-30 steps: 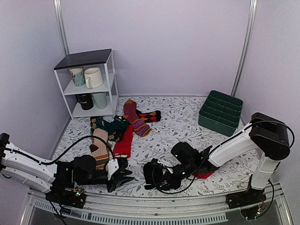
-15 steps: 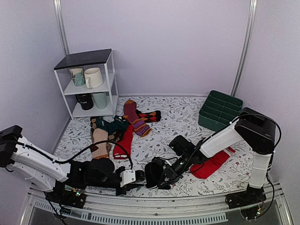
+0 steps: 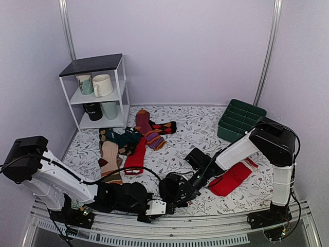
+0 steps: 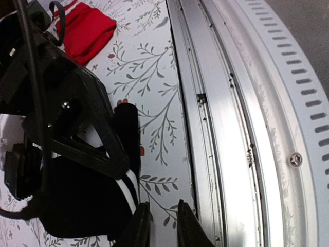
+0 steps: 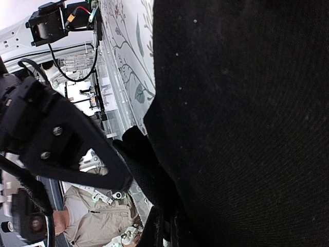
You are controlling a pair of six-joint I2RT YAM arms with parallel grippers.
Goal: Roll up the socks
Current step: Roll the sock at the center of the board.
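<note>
The socks are a black bundle near the table's front edge. My right gripper is shut on them. In the right wrist view black fabric fills most of the frame, and the right gripper pinches a fold of it. My left gripper lies low along the front edge, just in front of the bundle. In the left wrist view the left gripper stands narrowly open over bare tablecloth. One of its fingers rests beside the white-striped cuff of the socks.
A red sock lies right of the bundle, under the right arm. A heap of other socks lies mid-left. A green bin stands back right and a shelf with mugs back left. The aluminium rail borders the near edge.
My left arm has swung right along the front edge, bringing its gripper up against the socks, and its jaws have narrowed. The right gripper has kept hold of the bundle, shifting slightly.
</note>
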